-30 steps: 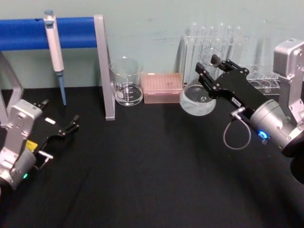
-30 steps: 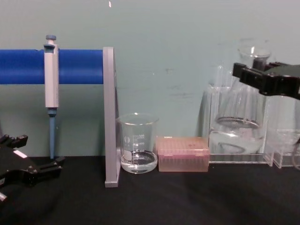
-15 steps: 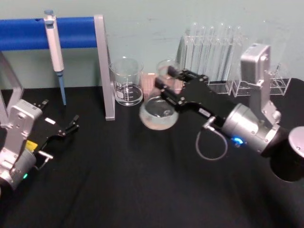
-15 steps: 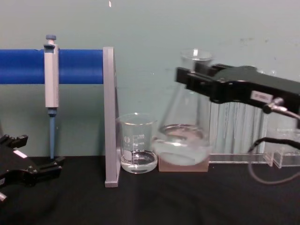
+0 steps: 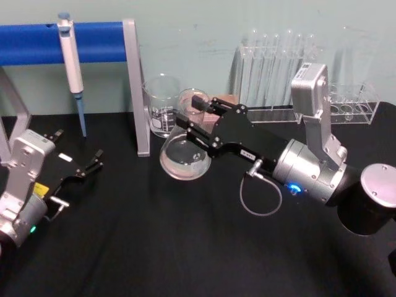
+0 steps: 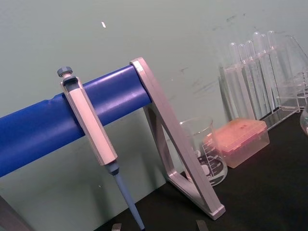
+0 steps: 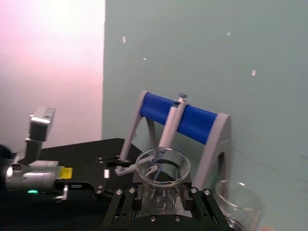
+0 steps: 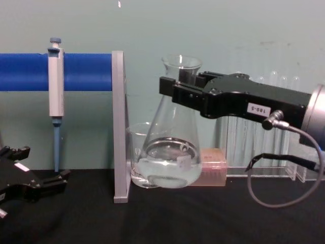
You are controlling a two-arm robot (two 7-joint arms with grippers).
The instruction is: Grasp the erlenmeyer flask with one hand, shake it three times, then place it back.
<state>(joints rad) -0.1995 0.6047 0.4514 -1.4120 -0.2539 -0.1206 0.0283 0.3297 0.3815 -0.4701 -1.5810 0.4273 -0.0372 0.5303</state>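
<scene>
Glass erlenmeyer flask [image 5: 184,159] is held off the black tabletop [image 5: 185,247], over the middle of it and toward the far edge. Its body is slightly tilted, and clear liquid is pooled in the wide base. A small pale label sits low on its wall.

The right gripper [image 5: 198,119] is black with a white numbered label. It reaches in from the right edge of the tabletop, jaws pinched on the flask neck just under the flared rim. In the right wrist view the open mouth of the flask stands up between the two jaws.

In the chest view the flask overlaps the beaker [image 5: 164,105] and the left end of the pink box [image 8: 216,168], both nearer the far edge. The grey upright [image 5: 136,86] of the stand is just beside the flask on its left. The upright carries a blue bar [image 5: 93,42], and a pipette [image 5: 70,59] hangs from the bar. Test tubes [image 5: 275,65] stand upright in a clear rack along the far edge, toward the right corner.

The left gripper [image 5: 77,150] rests low by the left edge of the tabletop, fingers spread and holding nothing
</scene>
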